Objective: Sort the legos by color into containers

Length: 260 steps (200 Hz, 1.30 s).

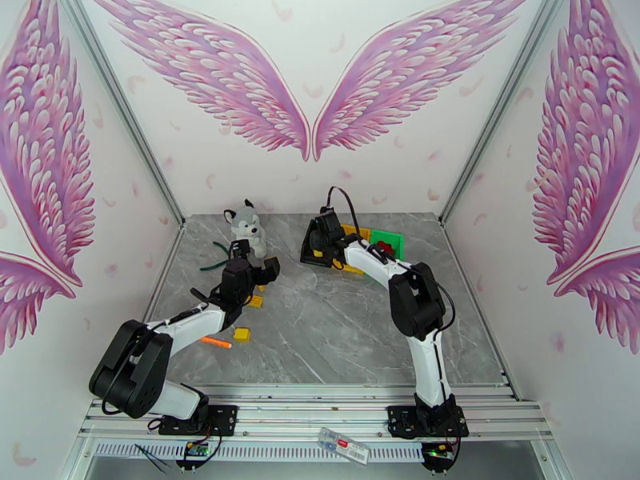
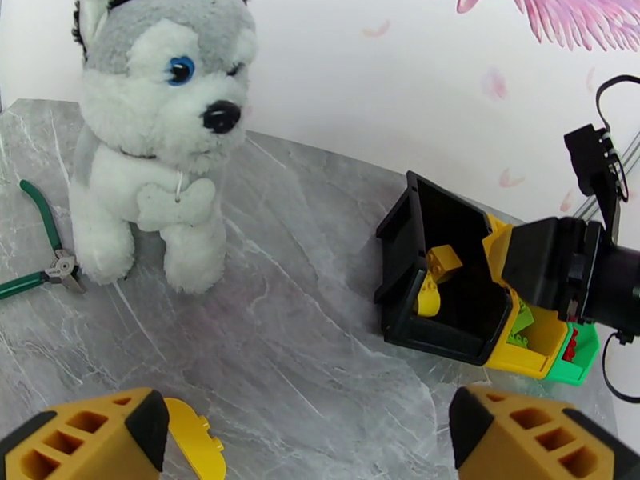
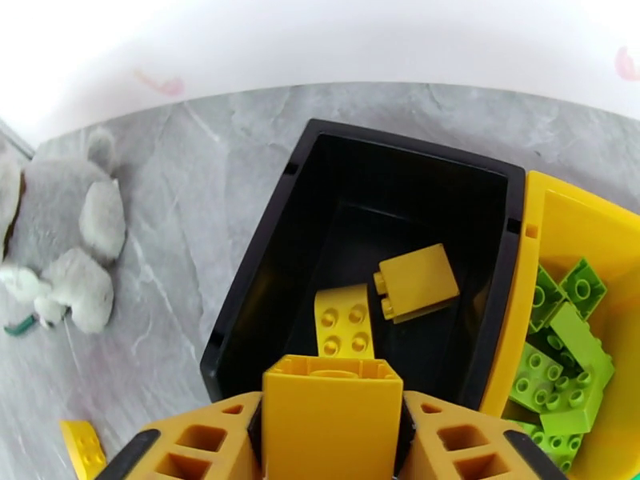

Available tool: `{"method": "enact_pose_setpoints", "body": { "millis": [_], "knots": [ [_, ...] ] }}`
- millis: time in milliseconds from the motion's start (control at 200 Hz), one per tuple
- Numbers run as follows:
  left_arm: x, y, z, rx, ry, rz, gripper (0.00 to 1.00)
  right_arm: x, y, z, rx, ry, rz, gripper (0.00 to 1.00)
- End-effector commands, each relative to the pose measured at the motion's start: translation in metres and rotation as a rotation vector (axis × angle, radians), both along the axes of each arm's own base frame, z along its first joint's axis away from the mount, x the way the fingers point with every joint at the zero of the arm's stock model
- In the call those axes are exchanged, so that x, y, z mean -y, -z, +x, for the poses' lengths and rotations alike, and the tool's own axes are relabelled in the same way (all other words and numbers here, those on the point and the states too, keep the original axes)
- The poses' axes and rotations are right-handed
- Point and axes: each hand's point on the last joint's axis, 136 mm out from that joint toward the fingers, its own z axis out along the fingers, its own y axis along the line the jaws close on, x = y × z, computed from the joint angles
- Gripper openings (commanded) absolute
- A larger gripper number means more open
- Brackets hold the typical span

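Note:
My right gripper (image 3: 332, 430) is shut on a yellow lego (image 3: 332, 410), held upright over the near rim of the black container (image 3: 400, 150). Two more yellow legos (image 3: 416, 282) lie inside that bin. The yellow container (image 3: 576, 218) beside it holds several light green legos (image 3: 560, 346), and the green container (image 2: 588, 358) holds red ones. My left gripper (image 2: 312, 442) is open and low over the table, with a yellow lego (image 2: 192, 442) just inside its left finger. In the top view, two yellow legos (image 1: 254, 301) lie below the left gripper (image 1: 264, 275).
A plush husky (image 2: 160, 138) sits at the back left with green-handled pliers (image 2: 40, 250) beside it. An orange marker (image 1: 216, 342) lies near the left arm. Bare marble table (image 1: 344, 330) stretches across the middle and right.

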Motion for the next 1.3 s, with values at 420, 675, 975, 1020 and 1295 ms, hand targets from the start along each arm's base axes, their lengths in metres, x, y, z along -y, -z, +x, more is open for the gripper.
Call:
{"method": "enact_pose_setpoints", "body": {
  "millis": [420,675,975,1020,1295],
  "knots": [
    [-0.047,0.037,-0.049,-0.189,-0.145,0.109,0.91,-0.038,-0.006,-0.040,-0.005,-0.168,0.031,0.74],
    [-0.074,0.047,-0.054,-0.214,-0.214,0.034,0.92,-0.091,0.005,-0.107,-0.015,-0.404,0.051,0.76],
    [-0.109,0.051,-0.048,-0.211,-0.279,-0.134,0.92,-0.158,0.019,-0.207,0.013,-0.833,0.032,0.76],
    [-0.115,0.048,-0.048,-0.202,-0.289,-0.156,0.92,-0.169,0.022,-0.224,0.015,-0.901,0.020,0.76],
    [-0.144,0.047,-0.053,-0.173,-0.348,-0.253,0.93,-0.221,0.043,-0.292,0.024,-1.136,-0.048,0.72]
  ]
}}
